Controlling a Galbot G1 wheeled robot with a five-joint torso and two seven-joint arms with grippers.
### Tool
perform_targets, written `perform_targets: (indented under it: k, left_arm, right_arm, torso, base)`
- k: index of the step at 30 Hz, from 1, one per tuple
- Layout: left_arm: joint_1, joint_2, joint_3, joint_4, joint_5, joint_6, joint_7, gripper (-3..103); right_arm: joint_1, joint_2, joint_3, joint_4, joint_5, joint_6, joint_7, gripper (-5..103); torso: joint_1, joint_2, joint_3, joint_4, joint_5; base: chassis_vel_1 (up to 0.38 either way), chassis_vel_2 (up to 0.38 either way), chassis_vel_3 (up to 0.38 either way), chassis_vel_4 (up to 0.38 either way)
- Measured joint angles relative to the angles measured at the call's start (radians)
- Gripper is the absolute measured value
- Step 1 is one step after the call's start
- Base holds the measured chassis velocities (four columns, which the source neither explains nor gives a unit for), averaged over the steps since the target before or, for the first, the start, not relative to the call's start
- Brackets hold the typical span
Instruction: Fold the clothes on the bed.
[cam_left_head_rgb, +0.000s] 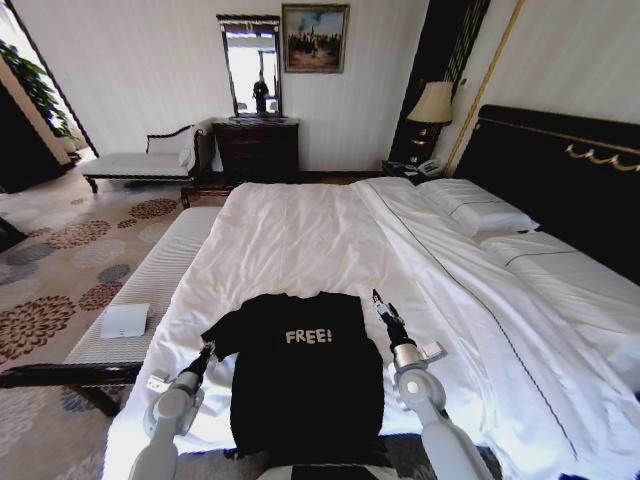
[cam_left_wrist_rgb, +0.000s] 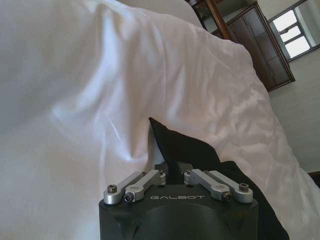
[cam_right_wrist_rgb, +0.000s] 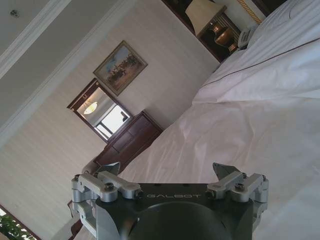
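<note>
A: Hotel-style bedroom, patterned carpet left of frame, dark dresser (cam_left_head_rgb: 256, 148) with mirror at the back wall, lamp (cam_left_head_rgb: 433, 103) upper right. The bed (cam_left_head_rgb: 300, 240) fills the middle, white sheets, pillows on the right, dark headboard far right.

B: Task item?

A: The black T-shirt (cam_left_head_rgb: 305, 385), "FREE!" lettering up, lies flat on the sheet at lower centre of the head view, left sleeve spread, right sleeve folded in, hem toward the robot.

B: Arms?

A: Left end effector (cam_left_head_rgb: 207, 350) sits at the lower left, right at the shirt's left sleeve. In the left wrist view its fingers are drawn together with black cloth between them, so it looks closed on the sleeve edge. Right end effector (cam_left_head_rgb: 378, 297) is lower centre-right, just off the shirt's right shoulder, over bare sheet. Right wrist view shows its fingers (cam_right_wrist_rgb: 224, 170) spread wide, nothing held.

B: Handling?

A: My read: thin, light, floppy cloth, no stiffness, will sag and drag. The sheet under it is soft too, so a deep pinch could catch bedding. Best holds are likely the sleeve hems or shoulder seams, pinching only the shirt layer.
</note>
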Motion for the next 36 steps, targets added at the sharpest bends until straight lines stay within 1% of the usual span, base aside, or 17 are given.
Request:
perform_targets:
  k: [2, 3, 11, 13, 14, 15, 17, 18, 19, 20, 21, 23, 24, 25, 28, 30, 36]
  left_arm:
    - [0.001, 0.004, -0.004, -0.003, 0.002, -0.005, 0.000, 4]
    - [0.001, 0.007, -0.006, -0.006, 0.002, -0.006, 0.001, 2]
    - [-0.006, 0.026, 0.003, -0.011, 0.011, -0.008, 0.017, 0]
    - [-0.017, 0.037, 0.012, -0.018, 0.013, -0.010, 0.031, 0]
    - [-0.023, 0.046, 0.019, -0.029, 0.009, -0.011, 0.051, 0]
    - [-0.023, 0.046, 0.019, -0.029, 0.009, -0.011, 0.051, 0]
    - [-0.028, 0.058, 0.033, -0.046, 0.008, -0.015, 0.093, 0]
    - [-0.028, 0.070, 0.054, -0.063, 0.014, -0.024, 0.142, 0]
    - [-0.028, 0.078, 0.073, -0.075, 0.021, -0.027, 0.172, 0]
    - [-0.028, 0.078, 0.073, -0.075, 0.021, -0.027, 0.172, 0]
    - [-0.027, 0.086, 0.094, -0.090, 0.029, -0.028, 0.200, 0]
    - [-0.025, 0.096, 0.122, -0.110, 0.044, -0.029, 0.228, 0]
    - [-0.023, 0.102, 0.168, -0.130, 0.066, -0.029, 0.245, 0]
    - [-0.023, 0.102, 0.168, -0.130, 0.066, -0.029, 0.245, 0]
    - [-0.023, 0.103, 0.216, -0.138, 0.096, -0.029, 0.246, 0]
    - [-0.026, 0.096, 0.252, -0.121, 0.135, -0.032, 0.247, 0]
    - [-0.021, 0.087, 0.286, -0.088, 0.181, -0.037, 0.252, 0]
  right_arm:
    - [-0.001, 0.001, 0.000, 0.000, -0.002, 0.000, 0.001, 100]
    - [-0.001, 0.001, 0.000, 0.000, -0.003, 0.000, 0.002, 100]
    - [0.010, 0.002, -0.002, -0.001, -0.005, -0.003, 0.012, 100]
    - [0.014, 0.001, -0.003, -0.004, -0.005, -0.005, 0.016, 100]
    - [0.016, -0.001, -0.003, -0.007, -0.005, -0.006, 0.018, 100]
    - [0.016, -0.001, -0.003, -0.007, -0.005, -0.006, 0.018, 100]
    - [0.018, -0.003, -0.003, -0.011, -0.004, -0.007, 0.018, 100]
    - [0.020, -0.005, -0.003, -0.014, -0.004, -0.007, 0.019, 100]
    - [0.020, -0.006, -0.002, -0.016, -0.004, -0.007, 0.019, 100]
    - [0.020, -0.006, -0.002, -0.016, -0.004, -0.007, 0.019, 100]
    - [0.021, -0.007, -0.002, -0.018, -0.004, -0.007, 0.019, 100]
    - [0.021, -0.009, -0.002, -0.020, -0.004, -0.007, 0.019, 100]
    - [0.022, -0.009, -0.001, -0.023, -0.004, -0.007, 0.019, 100]
    - [0.022, -0.009, -0.001, -0.023, -0.004, -0.007, 0.019, 100]
    - [0.024, -0.009, 0.000, -0.027, -0.004, -0.007, 0.019, 100]
    - [0.024, -0.009, 0.000, -0.029, -0.004, -0.007, 0.019, 100]
    - [0.023, -0.011, 0.002, -0.035, -0.004, -0.005, 0.017, 100]
  torso:
    - [0.000, 0.000, 0.000, 0.0001, 0.0000]
    - [0.000, 0.000, 0.000, 0.0001, 0.0000]
    - [0.000, 0.000, 0.000, 0.0001, -0.0001]
    - [0.000, 0.000, 0.000, 0.0001, -0.0001]
    - [0.000, 0.000, 0.000, 0.0001, -0.0001]
    - [0.000, 0.000, 0.000, 0.0001, -0.0001]
    - [0.000, 0.000, 0.000, 0.0001, 0.0000]
    - [0.000, 0.000, 0.000, 0.0001, 0.0001]
    - [0.000, 0.000, 0.000, 0.0001, 0.0001]
    - [0.000, 0.000, 0.000, 0.0001, 0.0001]
    - [0.000, 0.000, 0.000, 0.0000, 0.0000]
    - [0.000, 0.000, 0.000, 0.0000, 0.0001]
    - [0.000, 0.000, 0.000, 0.0001, 0.0001]
    - [0.000, 0.000, 0.000, 0.0001, 0.0001]
    - [0.000, 0.000, 0.000, 0.0000, 0.0001]
    - [0.000, 0.000, 0.000, 0.0000, 0.0000]
    - [0.000, 0.000, 0.000, 0.0001, 0.0000]
  base:
    - [0.000, 0.000, 0.000, 0.000]
    - [0.000, 0.000, 0.000, 0.000]
    - [0.000, 0.000, 0.000, 0.000]
    - [0.000, 0.000, 0.000, 0.000]
    - [0.000, 0.000, 0.000, 0.000]
    - [0.000, 0.000, 0.000, 0.000]
    - [0.000, 0.000, 0.000, 0.000]
    - [0.000, 0.000, 0.000, 0.000]
    - [0.000, 0.000, 0.000, 0.000]
    - [0.000, 0.000, 0.000, 0.000]
    - [0.000, 0.000, 0.000, 0.000]
    - [0.000, 0.000, 0.000, 0.000]
    - [0.000, 0.000, 0.000, 0.000]
    - [0.000, 0.000, 0.000, 0.000]
    - [0.000, 0.000, 0.000, 0.000]
    - [0.000, 0.000, 0.000, 0.000]
    - [0.000, 0.000, 0.000, 0.000]
